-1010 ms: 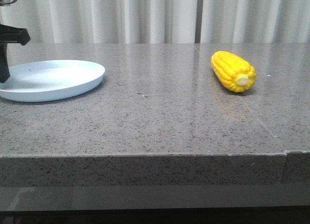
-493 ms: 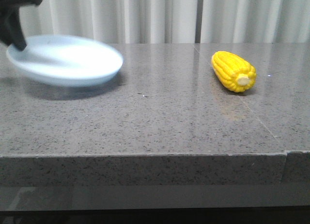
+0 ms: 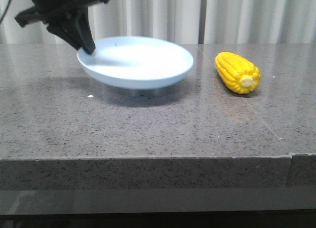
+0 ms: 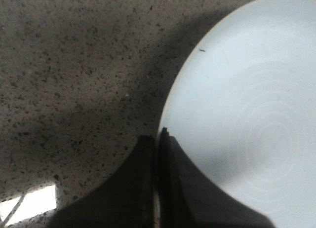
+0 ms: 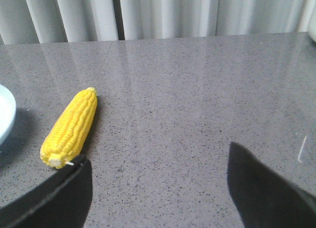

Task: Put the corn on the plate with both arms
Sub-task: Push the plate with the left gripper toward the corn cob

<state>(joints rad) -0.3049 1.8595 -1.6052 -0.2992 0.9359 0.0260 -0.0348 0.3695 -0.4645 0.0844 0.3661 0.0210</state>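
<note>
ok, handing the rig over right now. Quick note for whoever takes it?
Left gripper: shut on the plate rim, plate held off the table, its shadow underneath.
Right gripper: open, empty, high above the table, well away from the corn.
Corn lies on the table to the right of the plate, apart from it.
Done: plate picked up.
Left: set plate down, grasp corn with right, place it on plate.

The left gripper (image 3: 84, 40) is matte black, with an angular, blocky body and 2 flat fingers (image 4: 173, 188) that taper to thin tips. A thin dark cable runs at its upper left. The right gripper (image 5: 158, 188) shows 2 broad black fingers (image 5: 266, 193) with smooth surfaces.
</note>
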